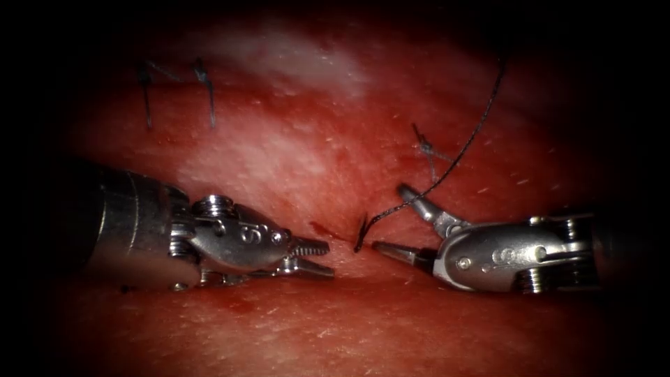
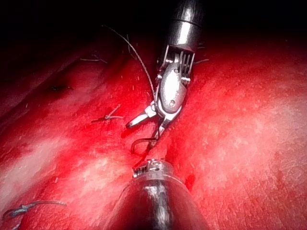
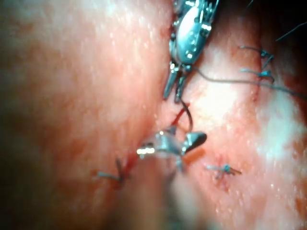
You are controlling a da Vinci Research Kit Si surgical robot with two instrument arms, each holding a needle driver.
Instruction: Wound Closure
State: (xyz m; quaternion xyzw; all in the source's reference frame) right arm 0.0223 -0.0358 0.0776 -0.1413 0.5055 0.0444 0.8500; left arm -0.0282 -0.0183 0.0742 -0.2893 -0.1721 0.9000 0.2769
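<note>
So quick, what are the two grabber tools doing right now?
Left tool: jaws open, holding nothing.
Right tool: jaws open wide, holding nothing; the thread passes beside its upper jaw.

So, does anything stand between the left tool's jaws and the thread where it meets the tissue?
Nothing visible does. Only bare tissue lies between the left tool, which is open and holding nothing, and the thread. The right tool, also open and empty, sits on the thread's other side.
</note>
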